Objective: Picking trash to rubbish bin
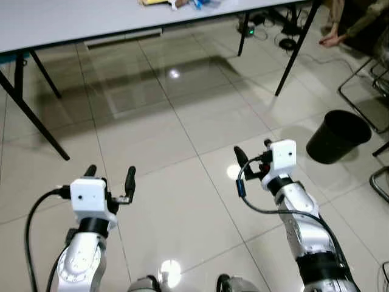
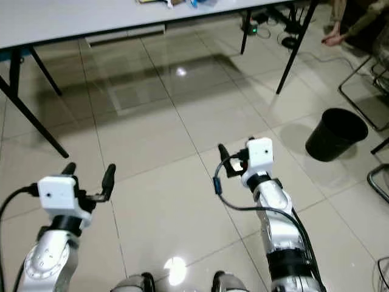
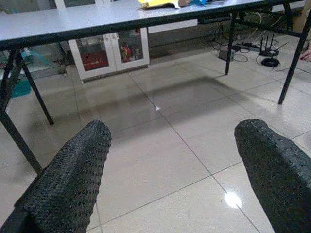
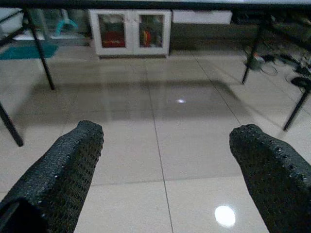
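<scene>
Left claw (image 1: 110, 176) raised over glossy tiled floor (image 1: 182, 201), textured black fingers (image 3: 73, 174) spread wide, holding nothing. Far ahead, grey flat worktop (image 1: 73, 24) on thin black legs, with yellow and blue trash (image 1: 176, 3) at its far edge, well apart from both claws. Right claw (image 1: 254, 157) also spread and empty, silver arm bent forward. Round black rubbish bin (image 1: 338, 135) on floor, near, further right

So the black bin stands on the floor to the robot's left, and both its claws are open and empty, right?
Not quite: the black bin stands on the floor to the robot's right, as the left eye view shows. The left gripper and right gripper are indeed open and empty.
</scene>
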`<state>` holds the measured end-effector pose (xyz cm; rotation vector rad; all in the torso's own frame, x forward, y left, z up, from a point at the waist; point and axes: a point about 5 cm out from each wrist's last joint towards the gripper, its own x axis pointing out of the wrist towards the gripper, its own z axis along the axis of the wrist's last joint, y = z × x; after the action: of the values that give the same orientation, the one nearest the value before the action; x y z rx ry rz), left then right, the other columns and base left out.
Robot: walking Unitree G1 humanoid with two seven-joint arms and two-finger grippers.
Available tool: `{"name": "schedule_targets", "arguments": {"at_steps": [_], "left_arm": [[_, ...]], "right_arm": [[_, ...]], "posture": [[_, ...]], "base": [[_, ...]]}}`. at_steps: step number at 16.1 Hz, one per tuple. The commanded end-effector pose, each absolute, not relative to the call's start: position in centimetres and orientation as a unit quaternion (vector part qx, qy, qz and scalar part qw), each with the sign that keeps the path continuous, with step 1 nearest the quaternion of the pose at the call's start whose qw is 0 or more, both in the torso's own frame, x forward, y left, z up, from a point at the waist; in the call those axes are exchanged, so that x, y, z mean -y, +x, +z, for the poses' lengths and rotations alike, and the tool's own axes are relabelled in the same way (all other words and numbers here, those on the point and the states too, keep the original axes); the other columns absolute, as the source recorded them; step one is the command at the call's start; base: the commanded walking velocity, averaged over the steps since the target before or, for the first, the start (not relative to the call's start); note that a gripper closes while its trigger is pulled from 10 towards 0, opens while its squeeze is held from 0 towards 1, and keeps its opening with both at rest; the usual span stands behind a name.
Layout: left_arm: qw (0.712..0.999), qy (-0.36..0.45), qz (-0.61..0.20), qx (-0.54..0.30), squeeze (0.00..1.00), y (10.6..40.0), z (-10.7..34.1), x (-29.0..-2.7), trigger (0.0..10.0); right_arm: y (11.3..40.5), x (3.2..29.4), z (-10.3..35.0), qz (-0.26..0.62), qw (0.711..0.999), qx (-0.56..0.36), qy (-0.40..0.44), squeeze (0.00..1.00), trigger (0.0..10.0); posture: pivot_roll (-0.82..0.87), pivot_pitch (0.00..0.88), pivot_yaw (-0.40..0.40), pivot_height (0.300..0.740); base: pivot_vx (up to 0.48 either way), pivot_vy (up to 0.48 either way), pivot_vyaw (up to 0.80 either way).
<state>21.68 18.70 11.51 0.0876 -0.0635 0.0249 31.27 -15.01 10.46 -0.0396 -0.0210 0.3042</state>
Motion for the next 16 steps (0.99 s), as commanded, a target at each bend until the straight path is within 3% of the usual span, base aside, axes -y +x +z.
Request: {"name": "schedule_targets", "arguments": {"at_steps": [1, 5, 9, 16], "left_arm": [[0.998, 0.053, 0.018, 0.026, 0.00, 21.5, 12.0, -18.5, 10.0], [0.999, 0.041, 0.029, 0.020, 0.00, 22.3, 12.8, -18.6, 10.0], [0.994, 0.023, 0.081, 0.070, 0.00, 23.7, 15.4, -19.3, 10.0], [0.995, 0.005, 0.081, 0.052, 0.00, 23.7, 14.9, -18.5, 10.0]], "right_arm": [[30.9, 14.5, 10.6, 0.171, 0.985, 0.006, -0.035, 0.00, 10.0], [31.2, 12.1, 12.3, 0.196, 0.979, 0.031, -0.037, 0.00, 10.0], [31.4, 10.8, 14.1, 0.178, 0.982, 0.061, -0.020, 0.00, 10.0], [31.5, 10.6, 14.5, 0.176, 0.982, 0.063, -0.020, 0.00, 10.0]], "posture": [[0.00, 0.176, 0.005, 0.740], [-0.01, 0.168, -0.008, 0.740], [-0.01, 0.162, -0.017, 0.740], [-0.01, 0.164, -0.012, 0.740]], "base": [[0.000, 0.000, 0.00], [0.077, 0.000, 0.00], [0.401, 0.000, 0.00], [0.471, 0.000, 0.00]]}}
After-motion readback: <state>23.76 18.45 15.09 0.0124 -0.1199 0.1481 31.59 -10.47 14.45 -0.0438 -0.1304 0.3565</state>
